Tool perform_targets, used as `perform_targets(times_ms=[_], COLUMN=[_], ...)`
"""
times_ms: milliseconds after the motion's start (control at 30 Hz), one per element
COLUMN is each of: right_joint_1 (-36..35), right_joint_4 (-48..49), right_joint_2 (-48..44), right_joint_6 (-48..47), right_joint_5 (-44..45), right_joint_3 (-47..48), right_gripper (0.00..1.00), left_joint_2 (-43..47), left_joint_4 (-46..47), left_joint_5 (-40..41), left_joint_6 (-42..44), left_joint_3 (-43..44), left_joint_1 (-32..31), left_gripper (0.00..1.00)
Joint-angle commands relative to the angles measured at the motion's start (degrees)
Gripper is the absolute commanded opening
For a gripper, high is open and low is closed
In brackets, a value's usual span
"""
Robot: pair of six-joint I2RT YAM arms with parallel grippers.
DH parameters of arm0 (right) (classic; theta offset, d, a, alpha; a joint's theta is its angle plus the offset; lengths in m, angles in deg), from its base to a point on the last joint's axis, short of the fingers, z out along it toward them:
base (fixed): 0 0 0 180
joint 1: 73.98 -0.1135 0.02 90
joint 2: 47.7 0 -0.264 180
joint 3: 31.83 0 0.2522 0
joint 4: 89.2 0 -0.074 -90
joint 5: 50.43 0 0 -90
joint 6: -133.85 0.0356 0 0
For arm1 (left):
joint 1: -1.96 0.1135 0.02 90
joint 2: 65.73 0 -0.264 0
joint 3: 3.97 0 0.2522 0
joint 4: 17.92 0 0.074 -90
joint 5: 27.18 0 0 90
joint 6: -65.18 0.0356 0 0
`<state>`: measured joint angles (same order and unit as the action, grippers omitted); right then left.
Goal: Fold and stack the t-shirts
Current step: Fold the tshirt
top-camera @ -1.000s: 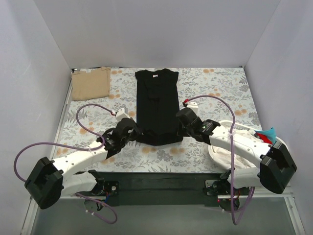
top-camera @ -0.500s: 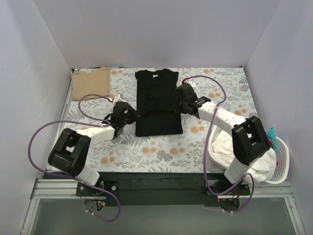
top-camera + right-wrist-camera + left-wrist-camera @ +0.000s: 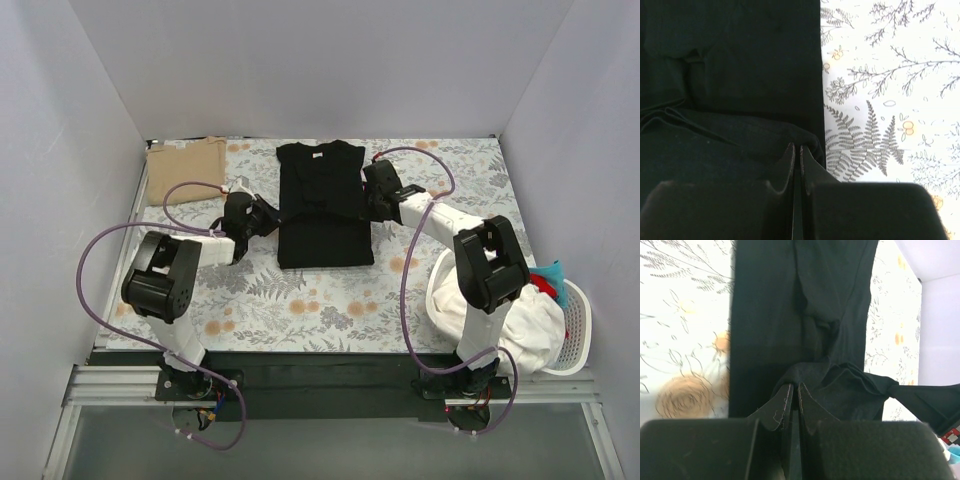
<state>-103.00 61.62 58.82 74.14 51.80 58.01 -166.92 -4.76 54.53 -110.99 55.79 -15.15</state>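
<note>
The black t-shirt (image 3: 320, 190) lies lengthwise in the middle of the table, its white label (image 3: 317, 155) at the far collar. Its near part is doubled over toward the collar. My left gripper (image 3: 263, 217) is at the shirt's left edge and is shut on a bunched fold of black cloth (image 3: 840, 385). My right gripper (image 3: 374, 198) is at the right edge and is shut on the folded black edge (image 3: 740, 145). The tan-beige t-shirt (image 3: 187, 170) lies folded at the far left corner.
The floral cloth (image 3: 300, 300) covers the table. A white laundry basket (image 3: 578, 318) with white fabric (image 3: 500, 315) and blue and red items (image 3: 548, 275) stands at the right near edge. White walls close in three sides.
Both grippers have moved from the shirt's near end toward the far end, carrying the black hem with them. The shirt's visible length has shortened.
</note>
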Motion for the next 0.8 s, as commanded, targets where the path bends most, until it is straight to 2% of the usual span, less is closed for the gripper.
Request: perform_targets(times_ms=[0,433,500,533,567,600,633,667,700,767], right_joint_1=[0.6,3.0,3.5,3.8,4.3,4.7,4.8,4.9,5.1,5.4], right_joint_4=[1.4,1.3,-0.4,-1.5,-4.3,-5.6,-6.5,-6.8,-6.9,-6.9], right_joint_2=[1.8,5.3,7.1,7.9,8.6,9.4,9.3,8.4,7.7,6.3], right_joint_6=[-1.8,-2.2,-3.6,-3.9,-4.3,-4.6,-5.7,-6.2,-6.6,-7.8], right_joint_5=[-1.0,-3.1,-4.7,-5.1,-6.1,-6.4,-6.6,-6.5,-6.5,-6.6], right_joint_3=[4.3,6.9,10.3,12.2,15.7,17.4,18.5,19.4,19.4,19.0], right_gripper=[0.01,0.01,0.01,0.1,0.32,0.41,0.46,0.5,0.51,0.53], left_joint_2=[-1.6,-7.9,-8.2,-8.2,-7.5,-6.9,-6.3,-4.5,-3.3,0.4], left_joint_4=[2.5,-0.9,-3.7,-6.5,-7.9,-9.5,-12.0,-12.6,-12.9,-12.8], left_joint_5=[-3.4,-6.3,-5.0,-4.2,-2.4,-1.4,-0.6,0.5,1.0,1.8], left_joint_6=[0.2,0.6,1.3,2.5,3.4,4.1,4.8,6.3,6.9,7.8], left_joint_3=[2.5,10.1,12.3,13.5,15.7,16.7,17.5,18.2,18.0,15.5], left_joint_1=[1.5,3.4,3.7,3.8,3.9,3.9,3.9,3.9,3.9,3.9], left_gripper=[0.0,0.01,0.14,0.31,0.36,0.43,0.49,0.5,0.57,0.57])
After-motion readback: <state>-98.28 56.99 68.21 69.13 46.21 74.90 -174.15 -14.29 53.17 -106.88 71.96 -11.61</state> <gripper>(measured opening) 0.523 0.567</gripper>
